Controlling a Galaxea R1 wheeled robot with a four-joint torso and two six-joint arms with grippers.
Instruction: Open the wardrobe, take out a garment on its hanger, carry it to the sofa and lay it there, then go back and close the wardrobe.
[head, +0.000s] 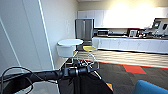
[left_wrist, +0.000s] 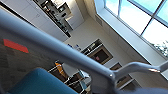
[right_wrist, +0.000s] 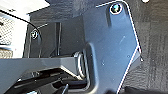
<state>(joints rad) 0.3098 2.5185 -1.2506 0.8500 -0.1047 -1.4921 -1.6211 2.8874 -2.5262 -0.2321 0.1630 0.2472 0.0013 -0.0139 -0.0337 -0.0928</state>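
My left arm reaches in from the left, low in the head view, and ends at the left gripper (head: 83, 70). The black garment (head: 88, 83) hangs limp right under it. A thin white piece of the hanger (head: 98, 75) shows at the fabric's top. In the left wrist view the white hanger (left_wrist: 75, 58) crosses the picture very close, with its curved hook (left_wrist: 140, 67) to one side. A corner of the blue sofa (head: 150, 88) lies at the lower right, and the sofa (left_wrist: 40, 82) shows beyond the hanger. A tall white panel (head: 25, 35) stands close on the left; I cannot tell whether it is the wardrobe.
Ahead stand a round white table (head: 70, 42) and a yellow-seated chair (head: 89, 48). Beyond them are a long white counter (head: 130, 44) and a steel fridge (head: 84, 28). An orange-red patch (head: 134, 69) marks the dark carpet. The right wrist view shows dark carpet (right_wrist: 152, 50).
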